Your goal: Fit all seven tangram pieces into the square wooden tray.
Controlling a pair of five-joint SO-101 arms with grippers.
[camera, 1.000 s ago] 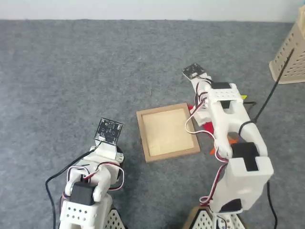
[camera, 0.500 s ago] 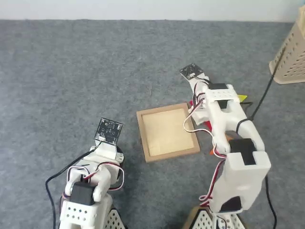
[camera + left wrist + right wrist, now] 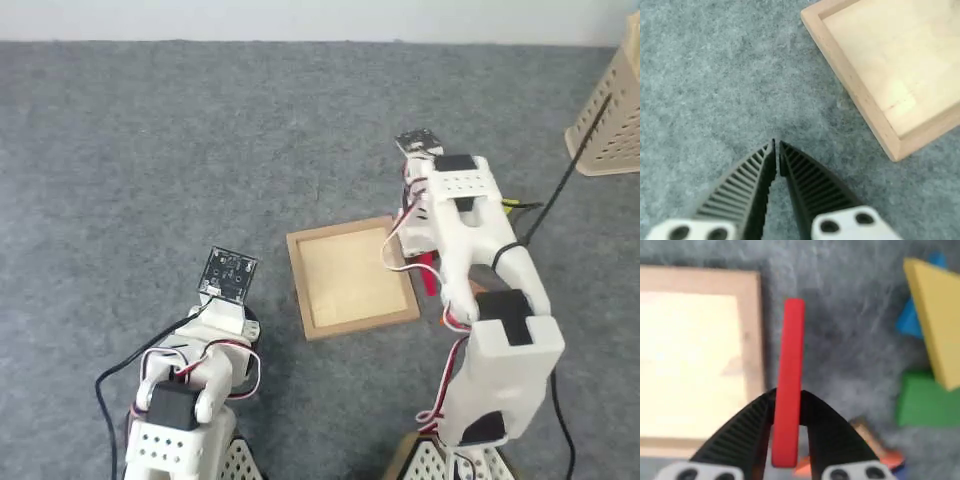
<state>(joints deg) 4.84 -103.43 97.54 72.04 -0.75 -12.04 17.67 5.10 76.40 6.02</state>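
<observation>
The square wooden tray (image 3: 300, 285) lies mid-table with nothing in it. My right gripper (image 3: 787, 394) is shut on a red piece (image 3: 791, 345), held on edge just beside the tray's rim (image 3: 754, 335). In the high view the red piece (image 3: 428, 276) shows under the right arm (image 3: 462, 225), at the tray's right side. Beyond it lie yellow (image 3: 936, 325), blue (image 3: 910, 320), green (image 3: 927, 401) and orange (image 3: 875, 439) pieces on the carpet. My left gripper (image 3: 776, 146) is shut with nothing in it, hovering over carpet a little short of the tray's corner (image 3: 812, 17).
A perforated beige basket (image 3: 612, 105) stands at the far right edge. A black cable (image 3: 560, 200) runs across the carpet from the basket toward the right arm. The left arm (image 3: 205, 350) sits folded near the front left. Grey carpet (image 3: 150, 150) covers the table.
The right arm has turned its wrist and shifted slightly left with the red piece. The left arm has not moved.
</observation>
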